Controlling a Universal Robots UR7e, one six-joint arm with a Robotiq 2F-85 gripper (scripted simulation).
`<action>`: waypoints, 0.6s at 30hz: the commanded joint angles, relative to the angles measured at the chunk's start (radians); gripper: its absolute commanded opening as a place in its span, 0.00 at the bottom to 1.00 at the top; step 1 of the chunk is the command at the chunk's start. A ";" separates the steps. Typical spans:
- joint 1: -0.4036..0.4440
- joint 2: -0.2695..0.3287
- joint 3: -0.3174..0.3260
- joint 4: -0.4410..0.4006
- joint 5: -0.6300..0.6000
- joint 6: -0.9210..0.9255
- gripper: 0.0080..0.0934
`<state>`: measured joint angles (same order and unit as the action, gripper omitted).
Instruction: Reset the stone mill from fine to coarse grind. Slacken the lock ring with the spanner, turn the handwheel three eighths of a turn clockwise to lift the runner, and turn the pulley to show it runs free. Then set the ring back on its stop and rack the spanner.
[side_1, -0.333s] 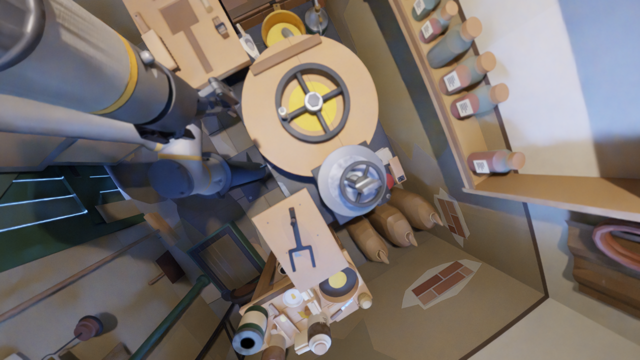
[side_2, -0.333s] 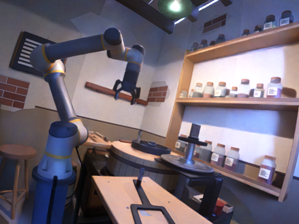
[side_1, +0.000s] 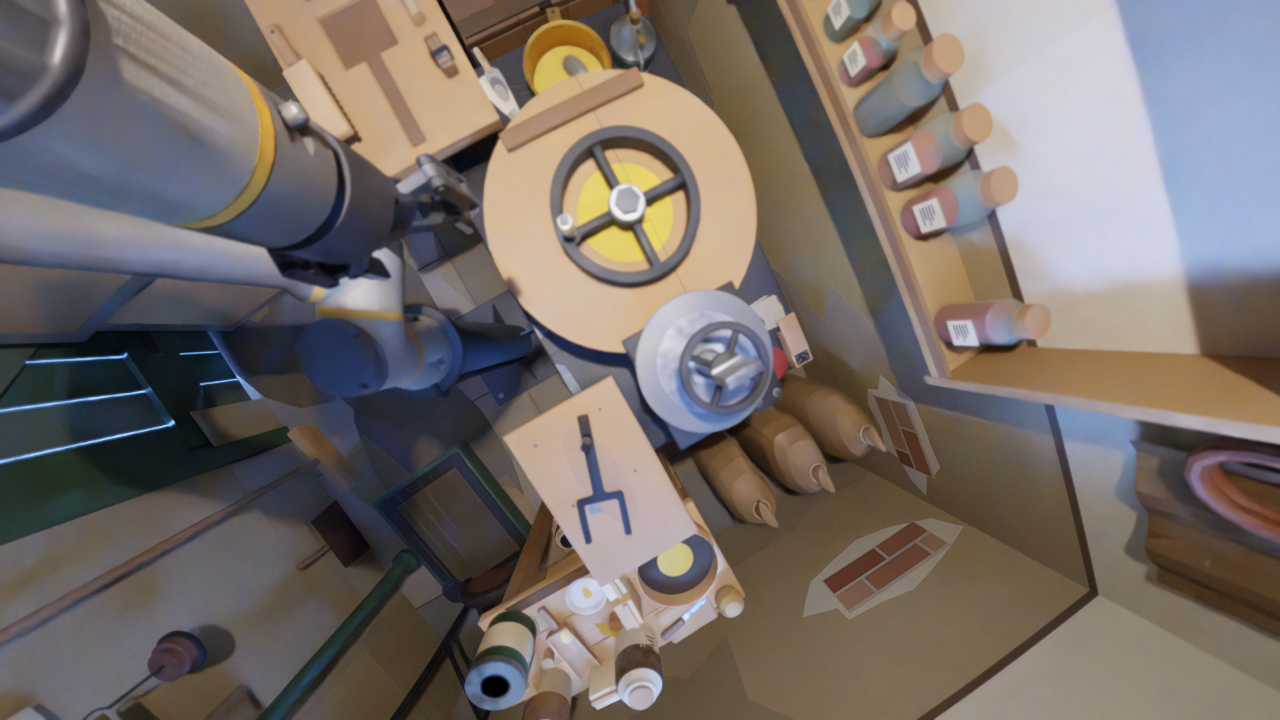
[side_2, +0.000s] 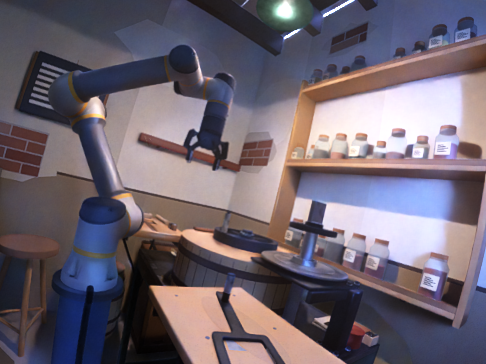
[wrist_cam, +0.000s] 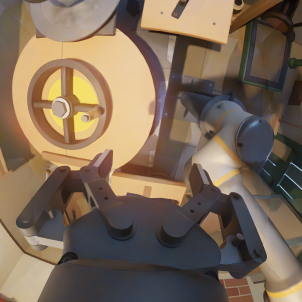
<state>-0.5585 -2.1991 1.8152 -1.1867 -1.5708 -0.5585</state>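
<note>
The spanner (side_1: 595, 484) lies flat on its wooden rack board (side_2: 235, 320), a short way from the round wooden mill top (side_1: 618, 210) that carries the dark spoked handwheel (side_1: 624, 205). Beside the mill stands a grey disc with a smaller spoked pulley (side_1: 723, 366) above it. My gripper (side_2: 205, 148) hangs high above the mill's far edge, open and empty. From the wrist camera the handwheel (wrist_cam: 69, 104) shows a hex nut at its hub and a small knob on one spoke. I cannot pick out the lock ring.
The robot's own base and elbow (wrist_cam: 236, 135) stand close beside the mill. A shelf of jars (side_2: 390, 145) lines the wall beyond the pulley. Three sacks (side_1: 788, 448) lie on the floor, and a stool (side_2: 25, 280) stands behind the base.
</note>
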 joint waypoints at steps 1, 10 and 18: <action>0.000 0.000 0.000 0.000 0.000 0.000 1.00; 0.000 0.000 -0.001 -0.001 0.000 0.000 1.00; 0.000 0.000 -0.001 -0.001 0.000 0.000 0.84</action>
<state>-0.5585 -2.1991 1.8151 -1.1868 -1.5708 -0.5585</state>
